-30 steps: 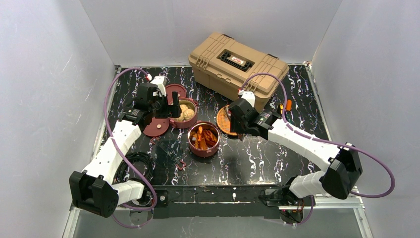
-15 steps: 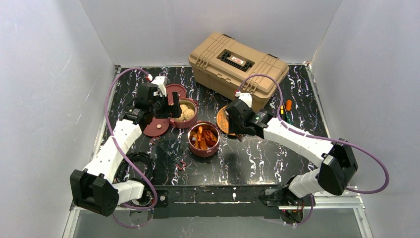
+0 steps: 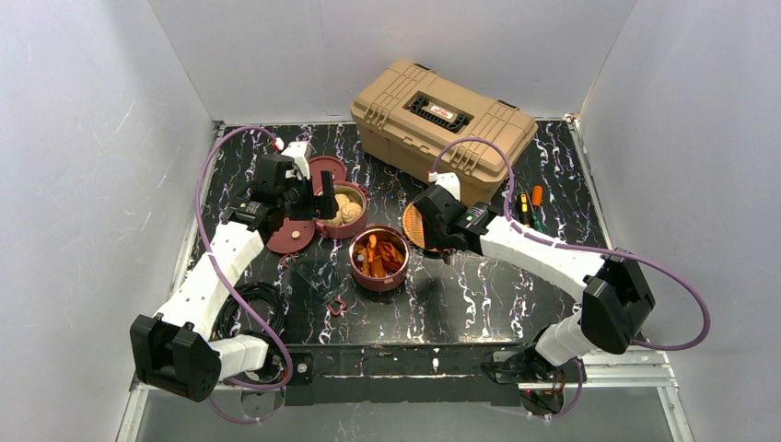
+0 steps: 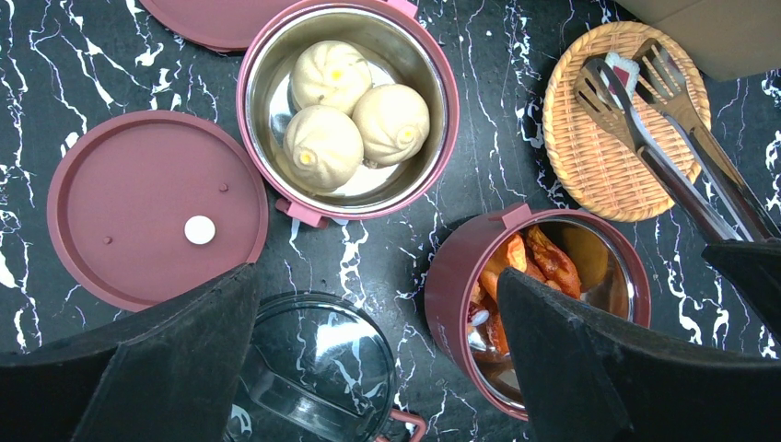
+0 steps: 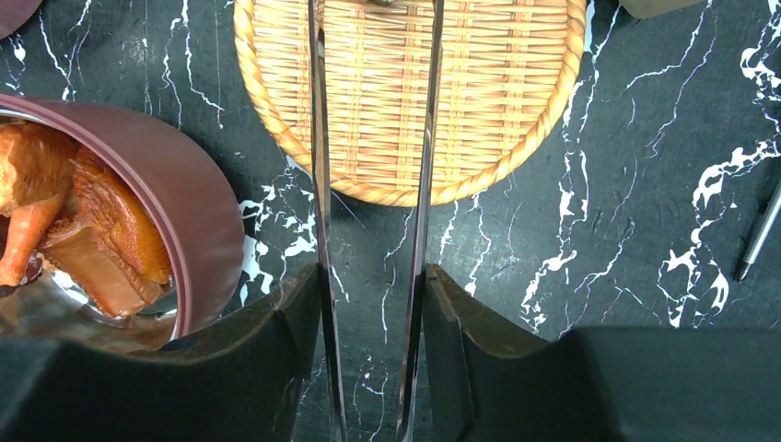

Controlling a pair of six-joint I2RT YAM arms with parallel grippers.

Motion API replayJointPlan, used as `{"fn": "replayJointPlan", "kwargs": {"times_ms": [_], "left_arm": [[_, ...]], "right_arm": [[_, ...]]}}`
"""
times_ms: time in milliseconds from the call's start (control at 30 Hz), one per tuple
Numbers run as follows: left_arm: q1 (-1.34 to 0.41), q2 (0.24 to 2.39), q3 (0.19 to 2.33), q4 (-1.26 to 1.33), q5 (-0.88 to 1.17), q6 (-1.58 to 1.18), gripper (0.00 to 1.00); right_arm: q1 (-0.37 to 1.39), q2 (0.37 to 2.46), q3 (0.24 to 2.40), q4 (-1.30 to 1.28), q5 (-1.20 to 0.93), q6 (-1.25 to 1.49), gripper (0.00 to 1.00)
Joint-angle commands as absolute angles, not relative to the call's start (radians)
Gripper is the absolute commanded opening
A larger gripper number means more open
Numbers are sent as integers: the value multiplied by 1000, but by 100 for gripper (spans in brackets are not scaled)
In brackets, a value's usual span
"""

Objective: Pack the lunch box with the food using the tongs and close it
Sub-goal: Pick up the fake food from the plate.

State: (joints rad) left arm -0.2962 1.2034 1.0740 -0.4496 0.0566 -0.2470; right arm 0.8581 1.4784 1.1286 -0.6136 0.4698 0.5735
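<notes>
The right gripper (image 5: 368,295) is clenched on the tongs (image 5: 318,184), one finger pressing on the outside of each slim arm. The tongs reach away from it over the orange woven plate (image 5: 479,110), and in the left wrist view their slotted heads lie above that plate. The plate sits on the black marbled table (image 3: 479,285), just right of the two open bowls of the lunch box.

The farther bowl (image 4: 276,87) holds three beige buns (image 4: 391,120). The nearer bowl (image 4: 460,276), just to its right, holds orange and red chunks (image 4: 543,262). The two bowls stand close together but apart.

A flat maroon lid with a pale centre dot (image 4: 138,203) lies on the table touching the left side of the bun bowl. A second maroon lid (image 4: 203,18) lies just beyond that bowl. A clear round lid (image 4: 322,359) rests on the table near both bowls, on the near side.

The left gripper (image 4: 373,304) hangs above the left edge of the bun bowl with its jaws released, spread wide and holding nothing.

A tan toolbox (image 3: 442,115) stands at the far right of the table, and screwdrivers (image 3: 530,203) lie near it on the right
</notes>
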Motion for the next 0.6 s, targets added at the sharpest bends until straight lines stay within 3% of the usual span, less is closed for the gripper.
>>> {"fn": "replayJointPlan", "kwargs": {"times_ms": [0, 267, 567], "left_arm": [[-291, 1204, 1095, -465, 69, -248, 99], [-293, 1207, 1095, -465, 68, -247, 99], [-292, 1212, 1095, -465, 67, -250, 99]], "right_arm": [[856, 1478, 1163, -598, 512, 549, 49], [855, 1452, 1169, -608, 514, 544, 26], [856, 1311, 1157, -617, 466, 503, 17]]}}
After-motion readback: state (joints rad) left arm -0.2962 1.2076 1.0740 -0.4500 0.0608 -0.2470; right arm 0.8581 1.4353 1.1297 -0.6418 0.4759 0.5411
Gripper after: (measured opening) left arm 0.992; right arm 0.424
